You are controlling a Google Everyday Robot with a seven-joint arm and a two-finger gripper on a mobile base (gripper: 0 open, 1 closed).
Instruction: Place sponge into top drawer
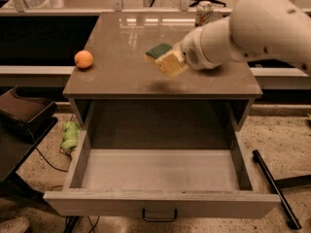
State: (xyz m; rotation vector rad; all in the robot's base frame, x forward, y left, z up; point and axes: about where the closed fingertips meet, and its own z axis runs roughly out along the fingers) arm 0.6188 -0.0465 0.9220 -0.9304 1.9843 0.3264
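Observation:
The sponge (165, 59), yellow with a dark green top layer, hangs tilted in the air above the front middle of the brown cabinet top (116, 76). My gripper (178, 59) holds it at the end of the white arm that reaches in from the right. The near finger shows in front of the sponge. The sponge casts a shadow on the cabinet top just below. The top drawer (160, 204) is pulled wide open beneath, with its floor bare and its dark handle (159, 215) at the front centre.
A round orange fruit (83, 59) lies at the left of the cabinet top. A can (204, 12) stands at the back right. On the floor are a green object (70, 135) at the left and a black bar (273, 188) at the right. A dark seat (24, 113) stands at the left.

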